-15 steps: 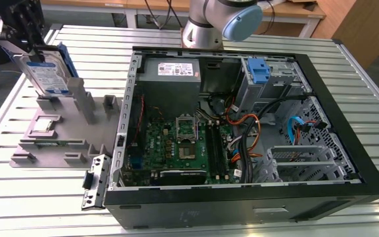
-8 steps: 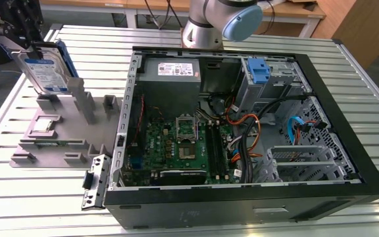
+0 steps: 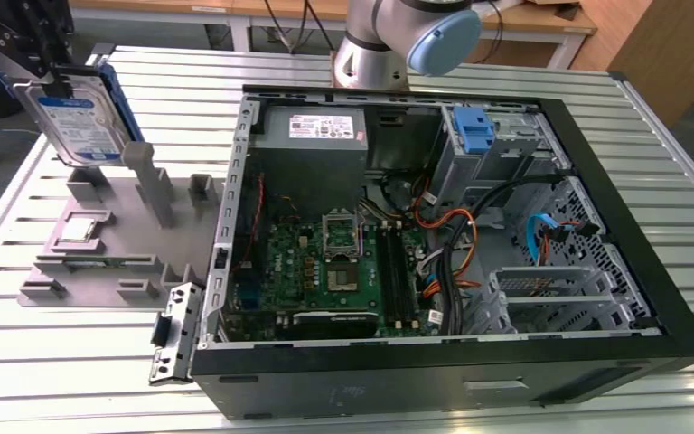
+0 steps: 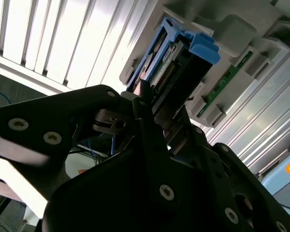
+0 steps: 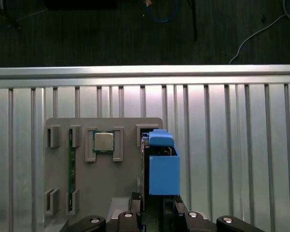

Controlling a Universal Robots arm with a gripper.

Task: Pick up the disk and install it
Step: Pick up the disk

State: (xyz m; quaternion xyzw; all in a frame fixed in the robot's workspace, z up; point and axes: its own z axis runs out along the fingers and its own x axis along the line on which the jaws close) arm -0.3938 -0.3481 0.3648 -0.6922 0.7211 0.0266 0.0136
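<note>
The disk [image 3: 79, 120] is a silver drive with a white-and-blue label in a blue plastic carrier. It hangs upright at the exterior view's far left, over the grey fixture [image 3: 106, 258]. My gripper [image 3: 48, 77] is shut on its upper end. In the second wrist view the dark fingers [image 4: 144, 104] clamp the disk [image 4: 171, 63] from both sides. In the first wrist view the disk [image 5: 163, 169] appears edge-on, rising from my gripper [image 5: 157, 208]. Its lower edge is close to the fixture; I cannot tell whether they touch.
The fixture [image 5: 121, 198] also holds a small square silver chip [image 5: 104, 142] and a green memory stick [image 5: 71, 176]. An open computer case [image 3: 636, 262] lies at the exterior view's right, with a tall blue latch [image 3: 473, 131], cables and a metal drive cage [image 3: 546, 289]. Slatted metal table [image 3: 70, 362] all around.
</note>
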